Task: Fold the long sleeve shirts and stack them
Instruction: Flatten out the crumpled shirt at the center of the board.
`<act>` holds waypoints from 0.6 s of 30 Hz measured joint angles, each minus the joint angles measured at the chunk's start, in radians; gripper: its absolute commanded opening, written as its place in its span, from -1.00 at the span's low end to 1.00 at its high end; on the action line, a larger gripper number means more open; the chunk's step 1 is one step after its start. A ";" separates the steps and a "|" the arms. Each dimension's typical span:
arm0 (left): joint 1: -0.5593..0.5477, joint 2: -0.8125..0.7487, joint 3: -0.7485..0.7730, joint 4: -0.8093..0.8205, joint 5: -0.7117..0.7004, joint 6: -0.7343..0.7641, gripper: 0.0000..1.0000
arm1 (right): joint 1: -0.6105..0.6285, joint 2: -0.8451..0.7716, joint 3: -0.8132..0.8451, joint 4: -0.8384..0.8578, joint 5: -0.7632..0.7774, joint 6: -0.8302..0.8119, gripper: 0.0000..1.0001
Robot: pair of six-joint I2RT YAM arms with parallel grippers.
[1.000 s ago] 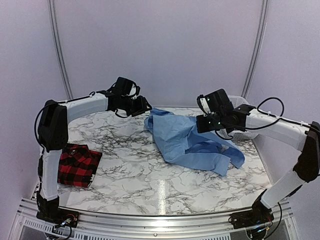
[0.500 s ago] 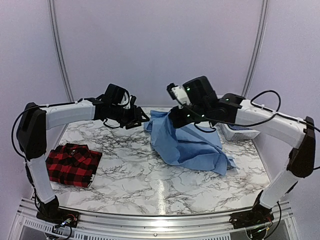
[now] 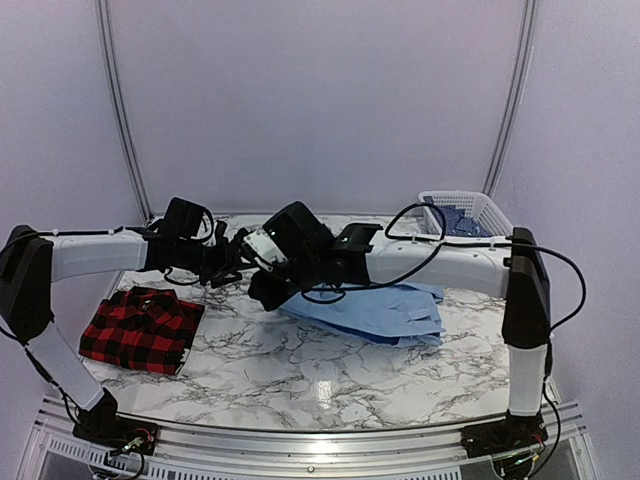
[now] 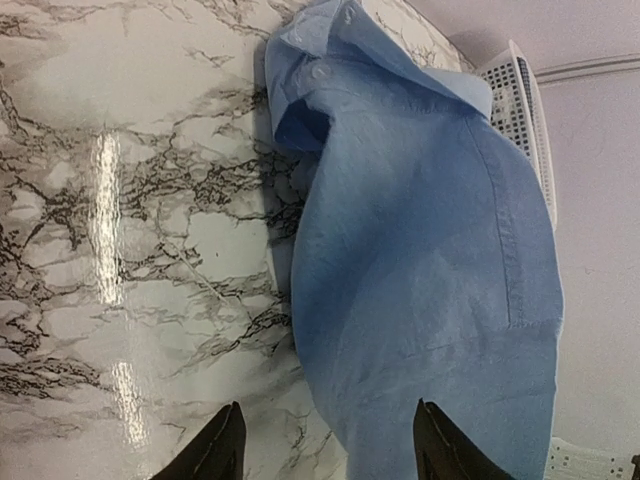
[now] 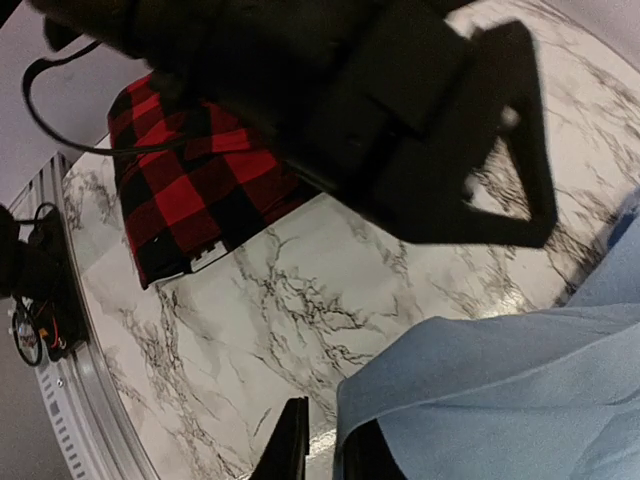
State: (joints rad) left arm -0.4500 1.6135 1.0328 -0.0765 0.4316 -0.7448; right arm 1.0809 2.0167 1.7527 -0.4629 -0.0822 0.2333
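Note:
The light blue shirt lies right of the table's middle, its left end held up off the table. My right gripper reaches across to the left and is shut on the blue shirt's edge, well above the table. In the right wrist view the blue cloth runs between the gripper's fingers. My left gripper is open and empty just left of the right one. In the left wrist view it hovers over the blue shirt's near edge. The red-and-black plaid shirt lies folded at the left front and also shows in the right wrist view.
A white basket holding dark patterned cloth stands at the back right; its side shows in the left wrist view. The left gripper's black body fills the top of the right wrist view. Marble tabletop with a metal rail along the front.
My right arm has swung from the right side across to the left, pulling the blue shirt's edge along. My left arm has drawn back left and lower.

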 measured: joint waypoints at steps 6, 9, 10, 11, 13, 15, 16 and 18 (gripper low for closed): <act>0.018 -0.047 -0.091 0.010 0.014 -0.004 0.25 | 0.050 0.067 0.039 0.019 -0.047 -0.007 0.04; 0.037 -0.089 -0.141 0.012 0.002 -0.012 0.30 | 0.048 0.063 0.037 0.020 -0.047 -0.021 0.32; 0.041 -0.101 -0.154 0.012 -0.004 -0.014 0.30 | 0.047 0.058 0.033 0.021 -0.043 -0.026 0.39; 0.047 -0.118 -0.171 0.012 -0.015 -0.018 0.30 | 0.044 0.051 0.024 0.021 -0.042 -0.031 0.45; 0.052 -0.137 -0.190 0.012 -0.028 -0.023 0.31 | 0.040 0.031 0.001 0.021 -0.039 -0.042 0.54; 0.052 -0.153 -0.209 0.014 -0.041 -0.028 0.32 | 0.037 0.006 -0.027 0.017 -0.036 -0.055 0.59; 0.052 -0.160 -0.217 0.014 -0.046 -0.030 0.33 | 0.035 -0.007 -0.039 0.016 -0.034 -0.060 0.59; 0.052 -0.171 -0.230 0.015 -0.052 -0.034 0.34 | 0.032 -0.034 -0.063 0.016 -0.027 -0.071 0.60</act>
State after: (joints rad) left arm -0.3981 1.4425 0.8028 -0.0616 0.3798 -0.7788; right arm 1.1130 1.9823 1.6901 -0.4465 -0.1093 0.1623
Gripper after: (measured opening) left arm 0.660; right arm 0.793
